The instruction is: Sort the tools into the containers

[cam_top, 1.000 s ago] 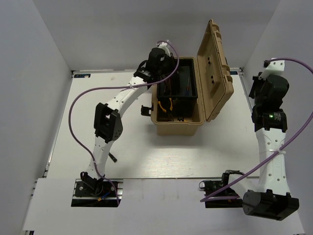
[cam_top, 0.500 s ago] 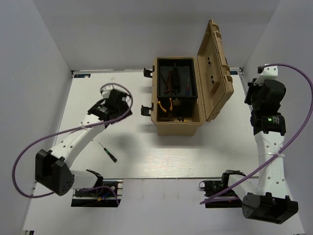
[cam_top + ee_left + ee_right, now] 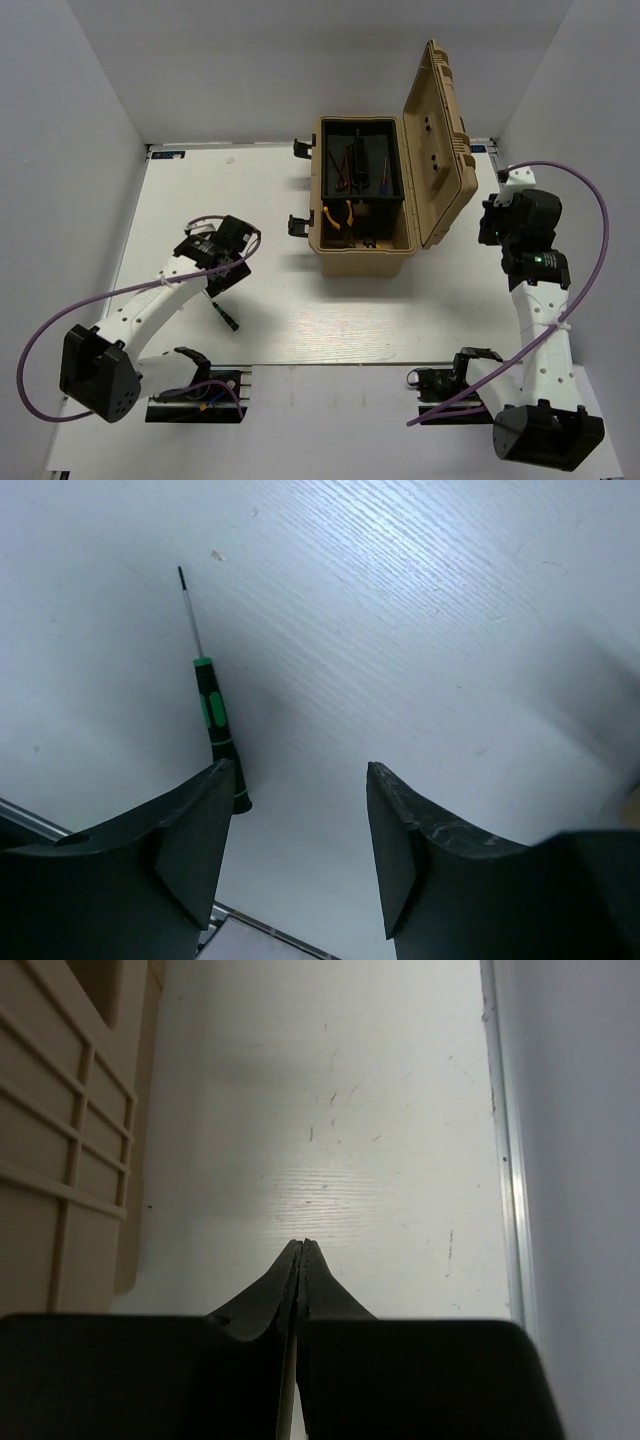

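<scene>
Screwdriver [image 3: 224, 317] on the bare table [image 3: 300, 320] is what matters in the top view. It lies on the near-left part, well apart from the open toolbox [image 3: 362, 255], and the left gripper [image 3: 214, 280] hangs just beside it. That is plainly your nearer arm. The right gripper [image 3: 494, 224] sits across the table, beyond the raised lid [image 3: 440, 130]. Inside the box you can make out the orange-handled pliers [image 3: 349, 214] and some thin reddish tools, but the dark interior hides the rest. The arm covers the left jaws here, so you cannot read their gap from above.

The left wrist view settles it. The left gripper [image 3: 298, 772] is spread wide with nothing between its fingers [image 3: 195, 830]. The screwdriver [image 3: 214, 725], green and black on the handle, lies off to the left of the gap. Its butt is just beside the left fingertip and its thin shaft points up and away from the claw. Its long axis runs roughly along the fingers rather than across them, so I judge you need a shift left but no real wrist turn before closing. The butt's very end is close to the finger, and contact cannot be ruled out.

In the right wrist view, the right gripper [image 3: 301, 1250] is pressed closed on nothing, over bare table [image 3: 380, 1160]. The ribbed lid [image 3: 60, 1160] is cut off at the left edge, and no tool shows.
</scene>
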